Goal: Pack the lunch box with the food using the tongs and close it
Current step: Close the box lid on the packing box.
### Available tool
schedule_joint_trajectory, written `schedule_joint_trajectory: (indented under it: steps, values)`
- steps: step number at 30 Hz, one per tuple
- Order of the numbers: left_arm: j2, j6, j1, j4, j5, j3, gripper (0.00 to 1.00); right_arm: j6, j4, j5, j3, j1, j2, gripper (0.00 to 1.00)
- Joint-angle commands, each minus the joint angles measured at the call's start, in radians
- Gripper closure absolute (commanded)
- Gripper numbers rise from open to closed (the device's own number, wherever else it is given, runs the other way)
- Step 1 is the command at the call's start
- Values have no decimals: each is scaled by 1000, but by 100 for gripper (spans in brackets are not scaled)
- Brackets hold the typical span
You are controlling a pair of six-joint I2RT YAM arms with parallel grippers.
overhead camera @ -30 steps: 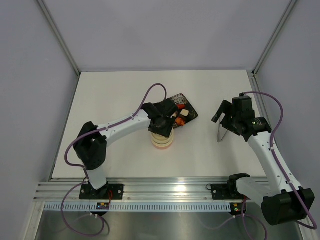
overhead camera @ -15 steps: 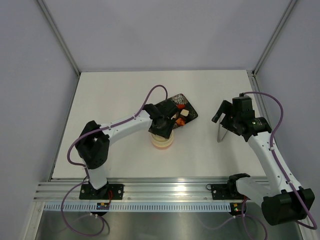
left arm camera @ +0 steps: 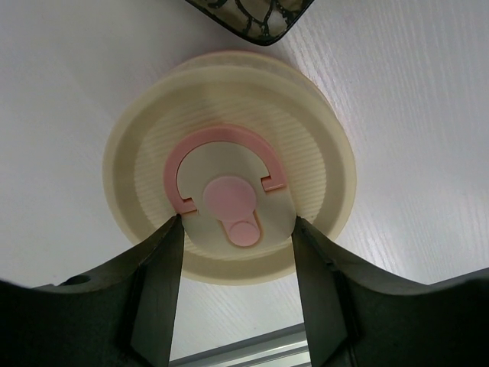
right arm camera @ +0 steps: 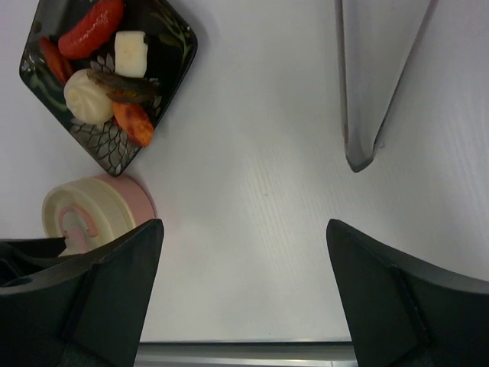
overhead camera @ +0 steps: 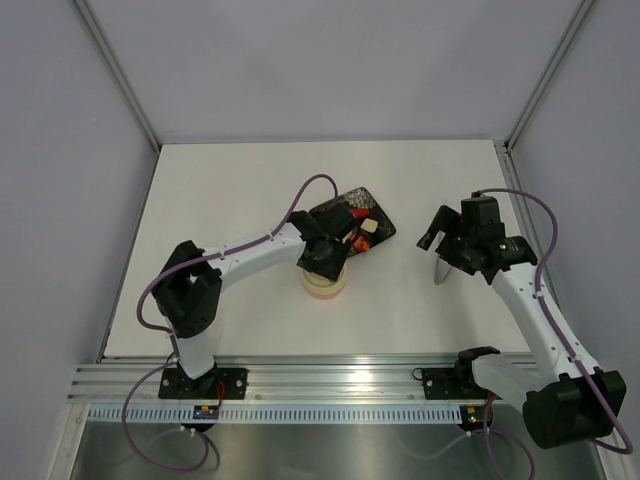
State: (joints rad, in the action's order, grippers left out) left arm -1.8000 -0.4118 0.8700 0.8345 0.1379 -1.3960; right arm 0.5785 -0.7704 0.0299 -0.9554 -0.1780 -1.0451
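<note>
The lunch box point(overhead camera: 325, 284) stands just in front of the black tray with its cream lid point(left arm camera: 229, 99) resting on the pinkish tub point(right arm camera: 136, 200). My left gripper point(left arm camera: 237, 229) points straight down onto it. Its fingers point(left arm camera: 164, 267) press both sides of the lid's raised centre with the pink mark, shut on it. The food stays on the tray: a red sausage point(right arm camera: 93, 24), a pale cube point(right arm camera: 130, 52), a pale ball point(right arm camera: 87, 98) and an orange piece point(right arm camera: 134, 124). The silvery tongs point(right arm camera: 367, 92) lie on the table at the right. My right gripper point(right arm camera: 244, 237) hovers beside them, wide open and holding nothing.
The black patterned tray point(overhead camera: 352, 222) sits behind the lunch box. The left arm's purple cable point(overhead camera: 305, 190) loops over the table behind it. Grey walls close the table's back and sides, and a metal rail point(overhead camera: 330, 375) runs along the near edge.
The left gripper has settled slightly nearer and lower over the lunch box lid. The right gripper has shifted a little to the left, above the tongs.
</note>
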Motion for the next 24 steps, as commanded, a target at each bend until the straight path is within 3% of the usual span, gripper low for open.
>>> schedule_joint_trajectory:
  steps: [1, 10, 15, 24]
  values:
    - [-2, 44, 3, -25, -21, 12, 100, 36, 85, -122, 46, -21, -7, 5]
    - [-4, 96, 3, -51, -57, 31, 100, 240, 330, -194, 213, -273, -93, 6]
    - [-2, 125, 3, -46, -80, 48, 100, 332, 468, -251, 299, -299, -110, 6]
    - [10, 125, 3, -78, -162, 98, 100, 379, 527, -285, 354, -308, -95, 7]
